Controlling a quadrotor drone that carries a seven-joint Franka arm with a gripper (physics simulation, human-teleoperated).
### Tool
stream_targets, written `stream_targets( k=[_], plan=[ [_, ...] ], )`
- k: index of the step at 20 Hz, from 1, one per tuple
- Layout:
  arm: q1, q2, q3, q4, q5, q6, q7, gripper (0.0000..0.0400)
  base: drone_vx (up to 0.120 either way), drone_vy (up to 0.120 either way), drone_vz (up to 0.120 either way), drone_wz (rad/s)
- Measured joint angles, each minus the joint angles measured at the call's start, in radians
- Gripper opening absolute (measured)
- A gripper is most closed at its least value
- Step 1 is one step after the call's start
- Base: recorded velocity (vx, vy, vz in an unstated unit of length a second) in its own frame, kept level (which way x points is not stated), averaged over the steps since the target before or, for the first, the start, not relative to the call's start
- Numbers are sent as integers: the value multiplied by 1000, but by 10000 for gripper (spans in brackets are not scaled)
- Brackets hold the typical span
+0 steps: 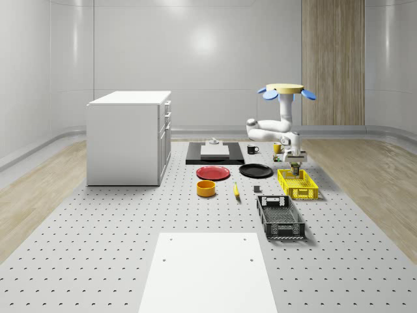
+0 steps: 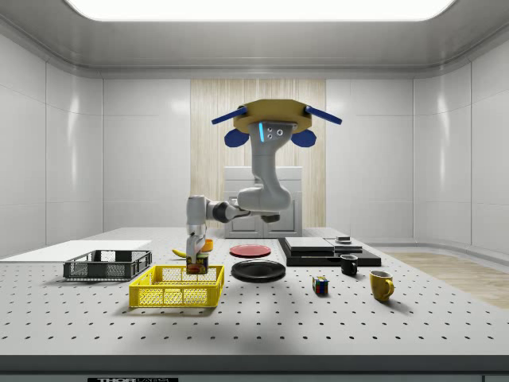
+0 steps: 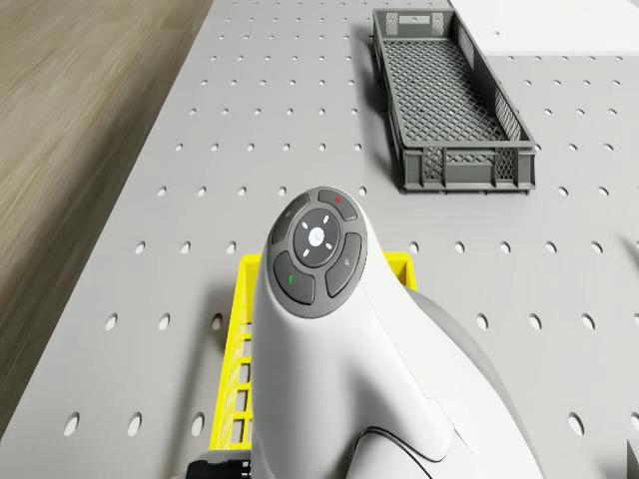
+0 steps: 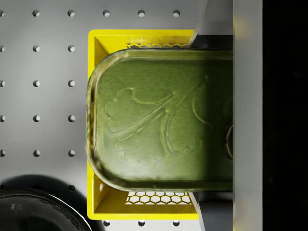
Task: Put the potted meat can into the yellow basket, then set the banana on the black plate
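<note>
Above the yellow basket [image 2: 177,287] we hover as the drone [image 2: 270,124], our arm bent down so the gripper [image 2: 196,261] hangs over the basket's end nearest the black plate [image 2: 258,270]. The fingers [image 4: 198,19] are clamped on the potted meat can [image 4: 161,120], held just over the basket's inside. The wrist view gives us the can's embossed green top, its long axis lying along the basket's length. The side view shows the banana [image 2: 180,253], half hidden behind the arm; the whole-scene view shows it whole.
</note>
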Motion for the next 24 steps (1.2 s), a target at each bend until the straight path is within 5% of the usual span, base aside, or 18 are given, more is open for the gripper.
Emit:
stream_targets(
  k=[15, 19, 24],
  plan=[
    [-18, -18, -136, 35, -125, 66, -3, 288, 21, 0, -16, 0],
    [-23, -17, -169, 46, -153, 80, -4, 355, 0, 0, 0, 0],
    [-19, -15, -153, 41, -138, 72, -5, 387, 0, 0, 112, 0]
  ],
)
